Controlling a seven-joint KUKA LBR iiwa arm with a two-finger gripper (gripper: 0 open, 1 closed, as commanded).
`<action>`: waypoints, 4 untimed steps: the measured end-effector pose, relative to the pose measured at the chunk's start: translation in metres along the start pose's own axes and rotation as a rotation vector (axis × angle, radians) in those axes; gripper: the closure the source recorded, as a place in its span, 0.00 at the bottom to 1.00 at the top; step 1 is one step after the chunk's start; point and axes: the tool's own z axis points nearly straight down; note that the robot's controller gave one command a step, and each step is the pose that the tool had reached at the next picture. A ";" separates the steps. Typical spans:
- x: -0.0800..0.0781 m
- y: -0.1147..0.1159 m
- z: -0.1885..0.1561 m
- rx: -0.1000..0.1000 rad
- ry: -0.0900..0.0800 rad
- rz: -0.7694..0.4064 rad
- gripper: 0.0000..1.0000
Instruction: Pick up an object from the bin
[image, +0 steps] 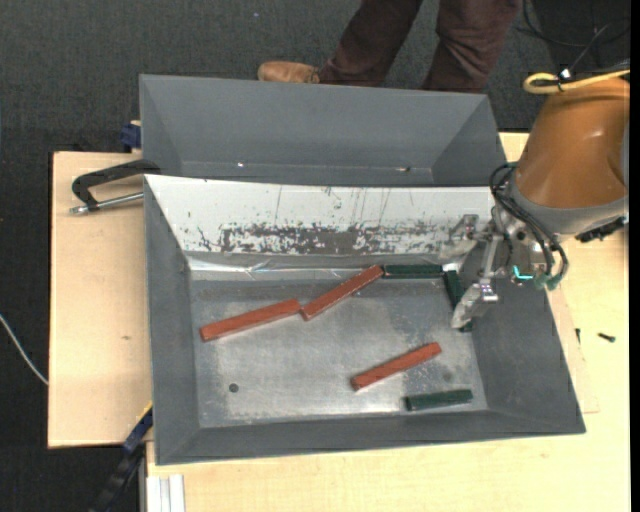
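One dark green bar lies just left of the pincer; open or clenched — cannot tell.

Grey bin: the floor is open at lower left and centre. The left red bar and middle red bar cross the upper middle, nearly end to end. The lower red bar and lower green bar crowd the lower right. The gripper hangs near the right wall.
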 end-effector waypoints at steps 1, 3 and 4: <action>-0.002 0.000 -0.005 0.001 -0.009 -0.001 0.00; -0.001 -0.002 0.035 -0.001 -0.001 -0.041 0.00; -0.001 -0.003 0.025 0.000 -0.003 -0.046 0.00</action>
